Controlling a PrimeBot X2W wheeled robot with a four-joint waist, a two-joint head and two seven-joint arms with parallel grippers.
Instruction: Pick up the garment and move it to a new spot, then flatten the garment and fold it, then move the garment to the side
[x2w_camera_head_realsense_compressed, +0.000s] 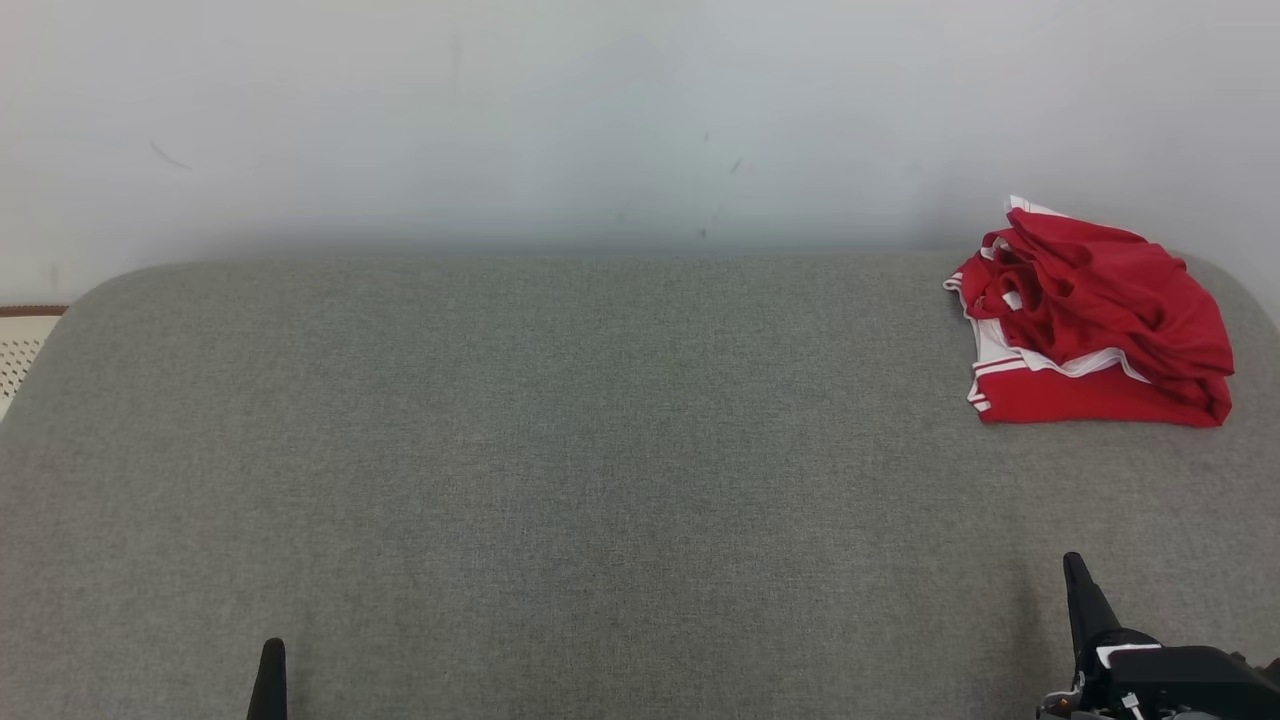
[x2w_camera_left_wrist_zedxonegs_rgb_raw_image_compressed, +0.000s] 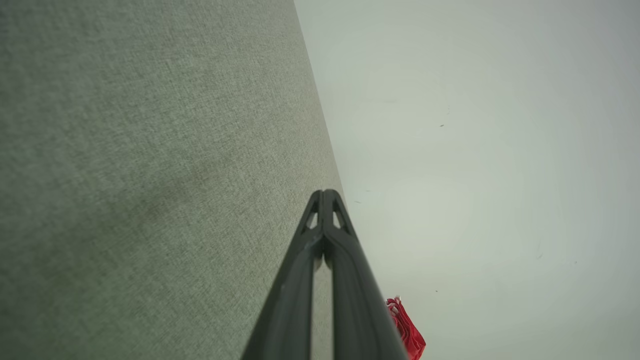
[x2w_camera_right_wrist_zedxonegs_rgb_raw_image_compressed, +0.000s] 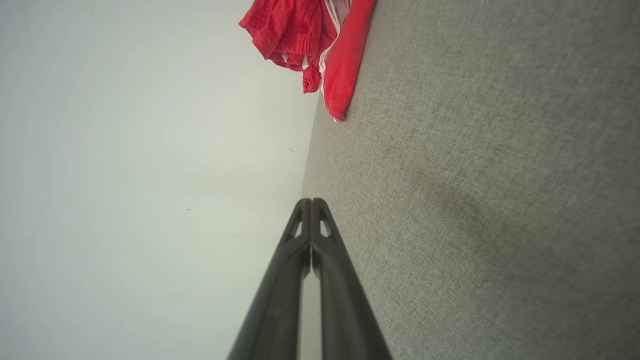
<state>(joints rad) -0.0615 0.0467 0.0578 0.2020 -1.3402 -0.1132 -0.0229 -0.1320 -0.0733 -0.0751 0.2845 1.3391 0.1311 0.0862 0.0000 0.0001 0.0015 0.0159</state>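
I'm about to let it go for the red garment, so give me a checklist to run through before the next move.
1. Where the garment is: ok, at the far right of the grey surface.
2. Is the garment flat: not ok, it is bunched in layers.
3. Nothing held: ok, the left pincer and the right pincer hold nothing.
4. Ready to grasp: not ok, both are shut.
5. Way from the right pincer to the garment: ok, bare surface lies between.
6. Is its far edge fully on the surface: cannot tell.
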